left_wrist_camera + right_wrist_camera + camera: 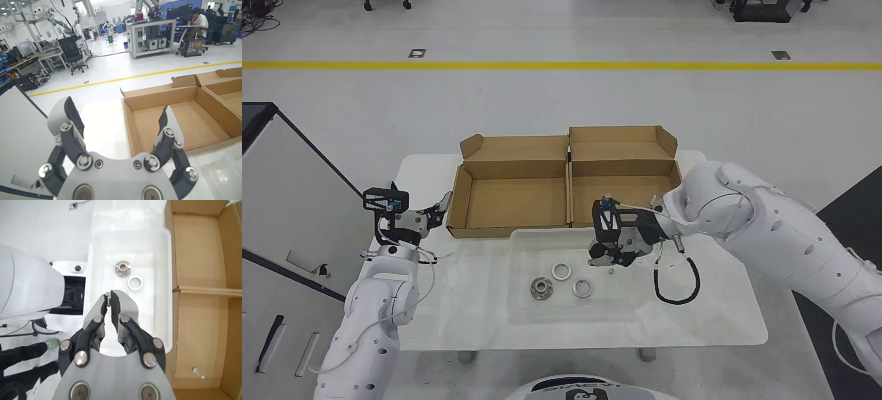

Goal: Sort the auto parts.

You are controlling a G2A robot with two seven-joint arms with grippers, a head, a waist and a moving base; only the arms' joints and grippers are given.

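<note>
The right gripper (109,296) has its fingers pinched almost shut on a small bolt (108,301), held across its threads above the white tray (169,266). Likely light, stiff steel, but slick (grip mid-shank, I'd say). The left gripper (117,105) gapes wide, empty, beside the cardboard box (160,98).

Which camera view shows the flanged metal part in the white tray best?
The right wrist view: the flanged part lies in the tray beside a ring, its centre hole and flange clear. The top view gives it small, its shape hard to read. The left wrist view faces a cardboard box instead.
</note>
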